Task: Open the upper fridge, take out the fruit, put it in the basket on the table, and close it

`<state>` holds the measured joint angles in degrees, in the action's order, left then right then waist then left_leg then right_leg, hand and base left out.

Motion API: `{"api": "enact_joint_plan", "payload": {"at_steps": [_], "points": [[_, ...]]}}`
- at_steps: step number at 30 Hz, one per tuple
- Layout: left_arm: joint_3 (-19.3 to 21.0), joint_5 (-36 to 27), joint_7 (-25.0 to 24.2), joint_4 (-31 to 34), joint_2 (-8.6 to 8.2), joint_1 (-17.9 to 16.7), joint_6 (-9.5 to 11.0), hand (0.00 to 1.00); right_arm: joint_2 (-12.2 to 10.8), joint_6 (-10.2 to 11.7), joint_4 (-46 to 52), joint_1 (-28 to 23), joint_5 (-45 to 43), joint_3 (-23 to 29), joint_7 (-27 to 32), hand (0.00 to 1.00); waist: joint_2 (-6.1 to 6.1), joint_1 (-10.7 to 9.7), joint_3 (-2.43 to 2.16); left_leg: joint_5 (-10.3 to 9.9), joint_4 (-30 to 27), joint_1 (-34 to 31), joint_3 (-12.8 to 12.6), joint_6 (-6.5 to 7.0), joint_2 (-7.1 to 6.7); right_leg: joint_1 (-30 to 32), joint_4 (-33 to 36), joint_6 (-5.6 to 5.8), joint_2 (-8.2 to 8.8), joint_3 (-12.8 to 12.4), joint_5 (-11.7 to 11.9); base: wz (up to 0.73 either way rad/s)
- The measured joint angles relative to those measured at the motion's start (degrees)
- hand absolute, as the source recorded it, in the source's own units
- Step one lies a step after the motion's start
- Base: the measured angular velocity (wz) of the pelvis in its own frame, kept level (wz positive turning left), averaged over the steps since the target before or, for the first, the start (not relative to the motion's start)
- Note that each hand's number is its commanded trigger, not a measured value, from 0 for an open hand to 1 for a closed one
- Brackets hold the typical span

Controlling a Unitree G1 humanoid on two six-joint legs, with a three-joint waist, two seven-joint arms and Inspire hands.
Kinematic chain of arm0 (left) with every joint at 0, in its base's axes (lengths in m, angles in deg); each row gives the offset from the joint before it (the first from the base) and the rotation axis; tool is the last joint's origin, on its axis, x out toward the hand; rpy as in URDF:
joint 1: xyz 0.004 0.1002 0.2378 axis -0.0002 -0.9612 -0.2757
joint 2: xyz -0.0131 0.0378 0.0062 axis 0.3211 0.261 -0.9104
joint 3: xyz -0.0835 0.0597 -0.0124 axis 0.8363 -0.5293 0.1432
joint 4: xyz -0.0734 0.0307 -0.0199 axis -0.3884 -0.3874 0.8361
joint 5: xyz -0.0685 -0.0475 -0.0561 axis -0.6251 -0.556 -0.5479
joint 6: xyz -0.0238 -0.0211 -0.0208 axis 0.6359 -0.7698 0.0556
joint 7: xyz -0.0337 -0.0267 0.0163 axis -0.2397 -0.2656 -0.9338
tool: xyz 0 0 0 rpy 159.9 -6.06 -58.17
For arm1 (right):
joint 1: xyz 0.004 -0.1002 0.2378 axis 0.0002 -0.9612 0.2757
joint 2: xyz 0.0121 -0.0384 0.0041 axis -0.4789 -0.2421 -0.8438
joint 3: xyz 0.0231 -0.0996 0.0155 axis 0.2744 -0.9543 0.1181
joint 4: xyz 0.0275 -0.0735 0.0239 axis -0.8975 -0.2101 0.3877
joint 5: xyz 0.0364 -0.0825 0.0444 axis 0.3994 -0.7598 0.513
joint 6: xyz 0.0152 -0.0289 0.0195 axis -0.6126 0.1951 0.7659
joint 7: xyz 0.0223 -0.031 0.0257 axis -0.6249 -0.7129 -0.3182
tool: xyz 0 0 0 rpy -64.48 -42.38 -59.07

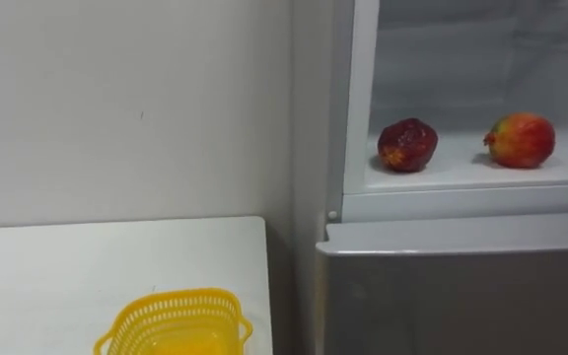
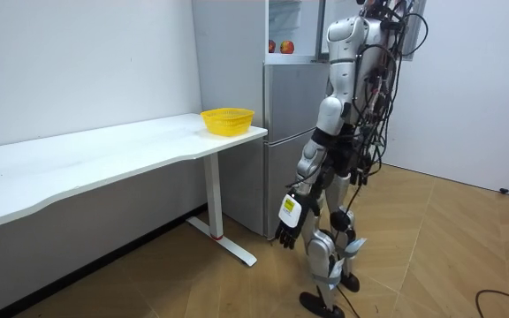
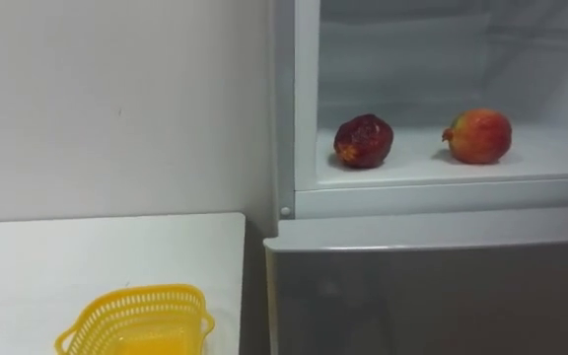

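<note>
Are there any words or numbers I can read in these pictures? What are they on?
Nothing here can be read.
The small white tag on the back of the robot's left hand: dark marks, too small to read.
No print shows on the yellow plastic mesh basket, dark red fruit, red-yellow fruit or white fridge.

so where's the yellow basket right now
The yellow basket sits on the white table at its end beside the fridge, low and left in the eye views.

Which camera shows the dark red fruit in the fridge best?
Right eye view: the dark red fruit sits whole and close, near centre. Left eye view shows it likewise, further right; room view, just a distant speck.
</note>
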<state>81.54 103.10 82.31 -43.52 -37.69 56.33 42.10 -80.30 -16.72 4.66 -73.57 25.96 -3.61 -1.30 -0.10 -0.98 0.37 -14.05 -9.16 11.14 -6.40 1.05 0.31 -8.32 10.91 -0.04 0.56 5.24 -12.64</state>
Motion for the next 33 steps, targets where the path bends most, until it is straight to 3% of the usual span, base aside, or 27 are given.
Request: {"api": "enact_joint_plan", "payload": {"at_steps": [2,6,8,13,15,21,25,31,33], "points": [[-0.02,0.71,0.17,0.87,0.01,-0.46,0.27,0.0,-0.5,0.47,9.21,-1.57,2.34,1.01,2.96,0.0,0.01,-0.83,0.0,0.0,-0.02,-0.39,-0.28,0.0,0.07,0.46,0.07,-0.07,-0.1,-0.27,0.16,-0.09],[0.38,0.94,1.37,3.18,0.04,-0.86,2.18,0.0,-1.75,4.43,31.69,-4.02,3.7,1.79,7.78,0.0,0.33,-2.02,-0.02,0.0,-0.04,-0.8,-1.74,-0.01,0.28,1.66,0.64,-0.16,-0.36,-1.39,0.31,-0.17],[0.41,0.99,1.84,3.48,0.27,-1.13,3.65,0.0,-1.85,7.17,38.85,-5.03,3.03,1.69,9.58,0.0,0.49,-1.99,-0.04,-0.01,-0.04,-0.6,-2.53,-0.02,0.33,1.55,0.67,-0.17,-0.43,-1.89,0.37,-0.19],[0.23,0.95,1.81,3.56,0.47,-1.78,6.51,0.0,-2.56,10.05,54.76,-6.75,2.91,1.57,14.04,0.0,0.68,-1.82,-0.45,0.0,-0.06,-0.8,-3.23,-0.03,0.25,2.37,0.78,-0.17,-0.5,-2.95,0.37,-0.15],[0.12,0.91,1.83,3.49,0.48,-2.23,7.75,0.0,-2.67,12.65,60.54,-6.73,0.22,1.31,16.83,0.0,1.16,-1.82,-0.69,0.01,-0.09,-1.01,-3.89,-0.03,0.35,2.67,0.8,-0.24,-0.61,-3.3,0.44,-0.14],[-1.16,0.92,2.8,2.19,0.93,-2.75,9.79,0.0,-2.37,16.57,71.7,-4.96,-4.89,0.42,23.71,0.0,1.56,-1.65,-0.72,0.01,-0.23,-0.89,-4.4,-0.03,0.51,2.1,0.76,-0.35,-0.79,-3.37,0.52,-0.02],[-2.98,0.8,2.78,1.59,0.98,-2.46,10.82,0.0,-2.2,17.92,75.63,-3.36,-8.87,-0.82,24.71,0.0,1.68,-1.35,-0.54,0.01,-0.23,-1.31,-4.47,-0.03,0.5,2.51,0.82,-0.36,-0.77,-3.29,0.54,0.0],[-3.83,-0.11,2.17,1.33,1.4,-2.31,11.24,0.0,0.43,19.36,81.78,-2.35,-12.25,-2.83,27.37,0.0,1.6,0.36,-0.61,0.01,-0.25,-2.05,-4.47,-0.03,0.54,3.78,0.74,-0.31,-0.8,-3.17,0.69,0.02],[-4.38,-0.64,2.0,-0.36,1.55,-2.11,11.92,0.0,1.08,21.08,82.18,-1.4,-12.53,-4.31,28.93,0.0,1.33,0.8,-0.75,0.01,-0.25,-1.96,-4.47,-0.03,0.54,3.73,0.74,-0.26,-0.8,-3.16,0.73,0.0]]}}
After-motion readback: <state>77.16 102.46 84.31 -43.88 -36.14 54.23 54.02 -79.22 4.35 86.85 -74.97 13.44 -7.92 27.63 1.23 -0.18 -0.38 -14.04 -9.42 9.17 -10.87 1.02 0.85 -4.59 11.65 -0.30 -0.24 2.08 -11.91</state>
